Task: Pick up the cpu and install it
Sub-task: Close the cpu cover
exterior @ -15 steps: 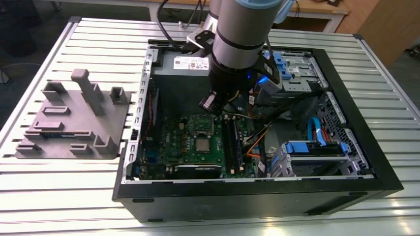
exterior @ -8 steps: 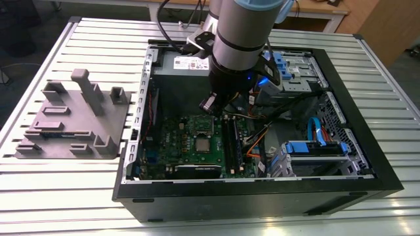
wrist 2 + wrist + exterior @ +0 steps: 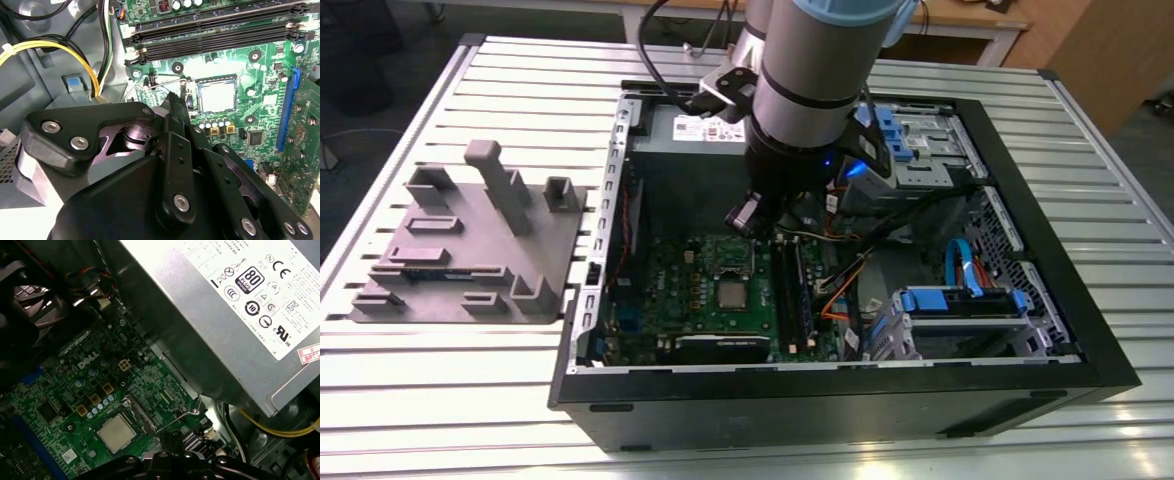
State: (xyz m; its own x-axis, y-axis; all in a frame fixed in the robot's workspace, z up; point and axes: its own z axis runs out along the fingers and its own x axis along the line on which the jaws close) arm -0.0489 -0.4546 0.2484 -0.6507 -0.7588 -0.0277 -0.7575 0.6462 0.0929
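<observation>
The cpu (image 3: 734,293), a small silver-grey square, lies flat in the socket of the green motherboard (image 3: 678,300) inside the open computer case. Both wrist views show it too: cpu (image 3: 217,96), cpu (image 3: 117,432). My gripper (image 3: 774,222) hangs above the board, just beyond the socket toward the power supply. Its black fingers (image 3: 175,120) meet at the tips with nothing between them, a short way off the cpu. The thin metal socket lever (image 3: 161,82) stands unlatched beside the socket, reaching out past the fingertips, away from the cpu.
A grey plastic fixture block (image 3: 474,245) sits on the slatted table at the exterior view's left. The silver power supply (image 3: 235,315) borders the board. Black memory slots (image 3: 220,35), yellow and black cables (image 3: 60,50), blue drive bays (image 3: 958,300) and orange wires crowd the case.
</observation>
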